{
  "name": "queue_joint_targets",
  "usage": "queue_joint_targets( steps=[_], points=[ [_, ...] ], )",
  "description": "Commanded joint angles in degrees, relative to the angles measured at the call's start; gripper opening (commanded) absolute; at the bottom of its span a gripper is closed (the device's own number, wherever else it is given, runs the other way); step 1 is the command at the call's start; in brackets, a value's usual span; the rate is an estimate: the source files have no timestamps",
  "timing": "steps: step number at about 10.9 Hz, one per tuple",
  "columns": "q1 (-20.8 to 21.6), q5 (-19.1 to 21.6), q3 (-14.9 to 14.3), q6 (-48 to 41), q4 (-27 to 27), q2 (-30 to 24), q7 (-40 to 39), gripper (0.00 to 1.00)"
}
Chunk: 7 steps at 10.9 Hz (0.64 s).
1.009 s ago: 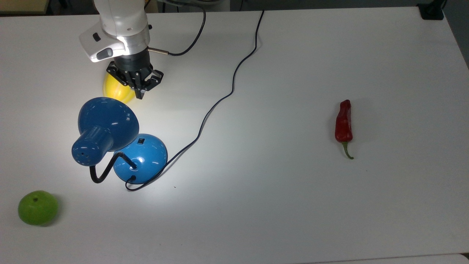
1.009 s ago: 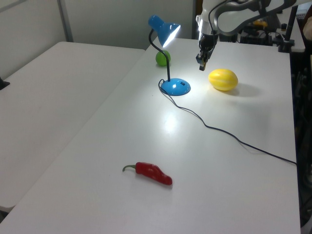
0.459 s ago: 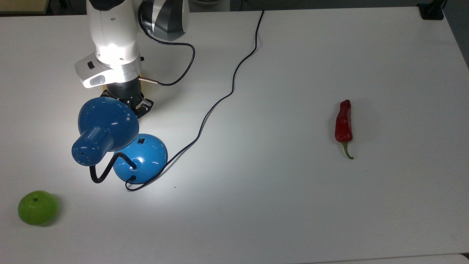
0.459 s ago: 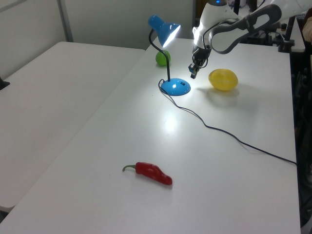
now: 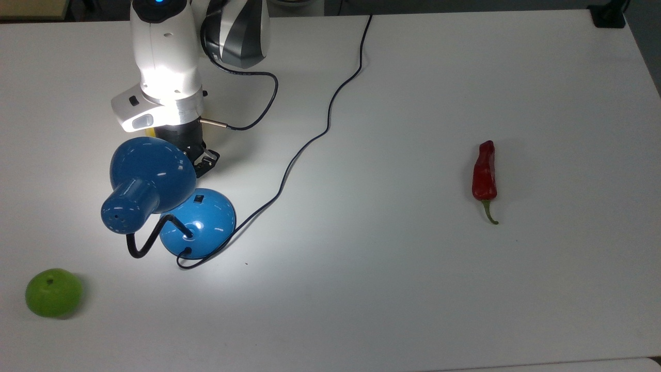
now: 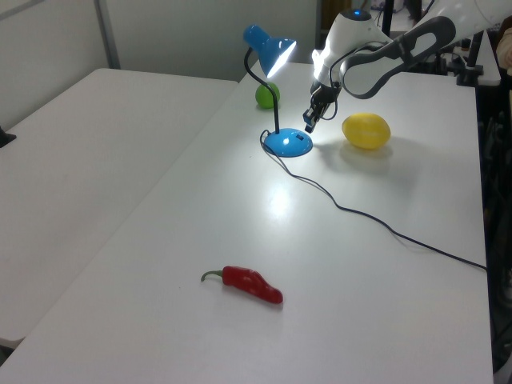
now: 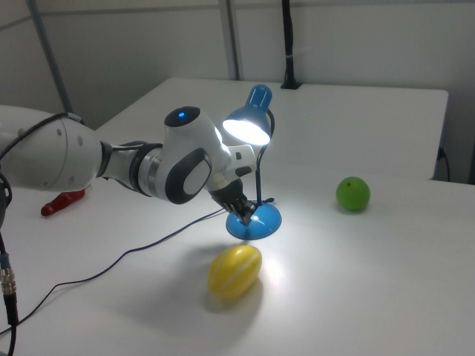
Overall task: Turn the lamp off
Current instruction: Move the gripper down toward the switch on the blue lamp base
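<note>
Closing on the switch, item by item, for you to check:

White counter (image 5: 413,289): carries everything; a bright pool of light lies around the lamp, so the bulb is lit and the task is not yet done.

White robot arm (image 5: 165,67): over the past second it has swung in from above the yellow fruit and come down toward the lamp; in the last half second the shift is small. I judge this as the final approach to the switch.

Glossy blue desk lamp with bell-shaped shade, black bent gooseneck and round domed base (image 5: 199,219): stands at the top view's left on the counter, unmoved throughout, black cord trailing away from it. In the top view its shade overlaps the tool.

Yellow oval fruit (image 6: 366,130): just beside the base, apart from it; in the top view the arm covers all but a sliver of it.

Black tool (image 6: 309,122): hangs just above the base rim, holding nothing. In the left view it reads as a single dark tip, so you cannot tell how far its fingers stand apart, nor whether it touches.

Small black switch (image 5: 199,197): on the base's slope nearest the tool; its position is too small to read.
</note>
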Motion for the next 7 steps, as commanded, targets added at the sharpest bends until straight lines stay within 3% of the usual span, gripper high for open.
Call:
queue_joint_targets(
  steps=[1,7],
  points=[
    [0.4,0.1,0.3,2.1,-0.1,0.4,0.2,0.00],
    [0.7,0.2,0.5,2.2,-0.1,0.8,0.2,0.00]
  ],
)
